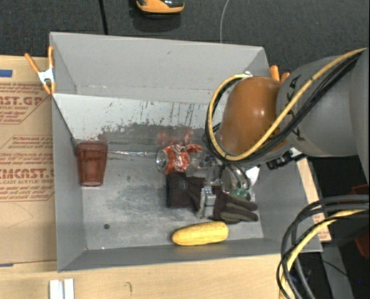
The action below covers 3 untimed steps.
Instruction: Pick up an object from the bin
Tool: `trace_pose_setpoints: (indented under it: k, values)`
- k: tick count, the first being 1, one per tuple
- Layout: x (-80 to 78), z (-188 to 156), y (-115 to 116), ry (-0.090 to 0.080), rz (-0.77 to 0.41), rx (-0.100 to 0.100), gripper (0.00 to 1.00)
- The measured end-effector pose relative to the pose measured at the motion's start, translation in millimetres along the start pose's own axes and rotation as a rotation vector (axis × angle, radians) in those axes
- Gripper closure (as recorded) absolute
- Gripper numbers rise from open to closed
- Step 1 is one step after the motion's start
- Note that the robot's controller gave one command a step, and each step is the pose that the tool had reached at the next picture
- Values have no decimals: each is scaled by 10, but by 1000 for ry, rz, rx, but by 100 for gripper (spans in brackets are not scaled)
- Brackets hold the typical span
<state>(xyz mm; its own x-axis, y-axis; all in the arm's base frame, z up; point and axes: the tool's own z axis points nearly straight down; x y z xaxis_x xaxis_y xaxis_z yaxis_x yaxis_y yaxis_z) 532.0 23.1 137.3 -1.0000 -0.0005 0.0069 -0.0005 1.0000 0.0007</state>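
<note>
My gripper is low in the bin's right half, under the orange wrist cover. It sits between a dark brown blocky thing on its left and a dark brown lumpy thing on its lower right, close against both. Just above the block lies a crushed red and silver can. A yellow banana-like thing lies along the bin's near wall, just below the gripper.
A reddish-brown plastic cup lies on its own by the left wall. The arm and its looping cables cover the bin's right side. Bare bin floor stretches between the cup and the can.
</note>
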Motion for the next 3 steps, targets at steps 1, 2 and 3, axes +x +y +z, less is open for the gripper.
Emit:
trace_pose_setpoints:
  k: [1,2,3]
  values:
    - [-18,-44,0,-7,0,0,0]
    - [38,513,-125,-6,-98,1,100]
    - [38,513,-125,-6,-98,1,100]
